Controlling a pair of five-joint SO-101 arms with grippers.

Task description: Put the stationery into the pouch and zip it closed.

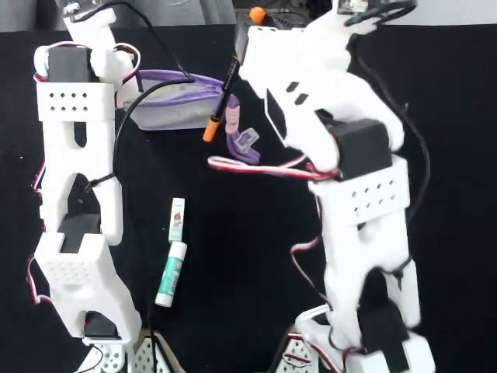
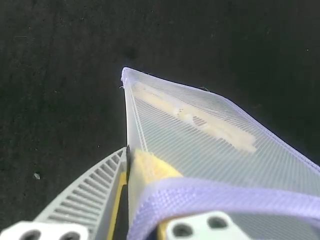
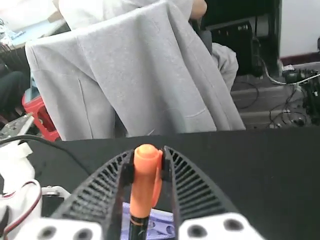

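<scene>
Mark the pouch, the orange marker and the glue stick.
pouch (image 1: 178,109), high view, on its mesh side.
orange marker (image 3: 146,172), right wrist view, on its orange end between the fingers.
glue stick (image 1: 171,273), high view, on the middle of its barrel.

Both arms are white printed shells with black servo blocks between them. The left arm (image 1: 74,194), at the left of the high view, carries grids of small round holes on its flat panels. The right arm (image 1: 353,179) has one such grid at mid-right. Red, white and black wires loop along each. The left gripper (image 2: 132,159) has a pale grey ribbed finger (image 2: 90,195) and white mounts with screw holes. The right gripper (image 3: 148,153) has dark ribbed fingers (image 3: 100,187).
</scene>
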